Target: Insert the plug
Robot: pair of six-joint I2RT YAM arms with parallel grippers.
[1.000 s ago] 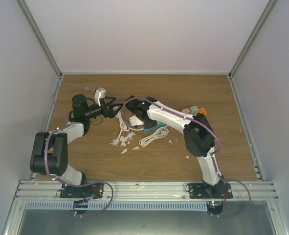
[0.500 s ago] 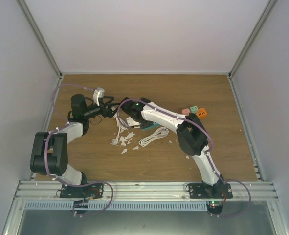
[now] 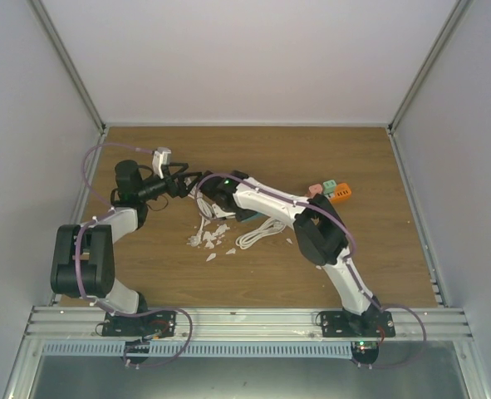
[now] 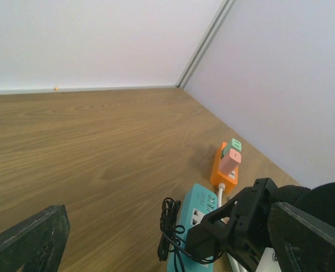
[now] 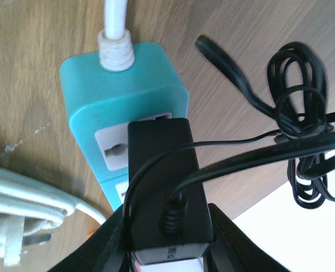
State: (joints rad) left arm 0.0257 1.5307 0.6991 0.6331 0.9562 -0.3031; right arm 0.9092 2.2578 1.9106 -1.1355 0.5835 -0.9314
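My right gripper (image 5: pixel 167 241) is shut on a black plug (image 5: pixel 161 175), a boxy adapter trailing a black cord. The plug's front end lies over the socket face of the teal power strip (image 5: pixel 116 79), beside an empty socket, and its prongs are hidden. A bundled loop of the cord (image 5: pixel 300 113) lies on the wood next to the strip. In the left wrist view, the right gripper (image 4: pixel 241 226) holds the plug low over the teal strip (image 4: pixel 198 207). My left gripper (image 4: pixel 167 226) is open and holds nothing, just left of the right one (image 3: pixel 214 189) in the top view.
An orange power strip (image 4: pixel 219 175) with a pink plug (image 4: pixel 230 161) and a green one in it lies beyond the teal strip. A coiled white cable (image 3: pixel 262 233) and white scraps (image 3: pixel 210 237) lie on the wooden table. Walls enclose three sides.
My right arm has swung left, but the black plug has barely moved over the teal strip. The left gripper has drawn back slightly to the left and stayed open.
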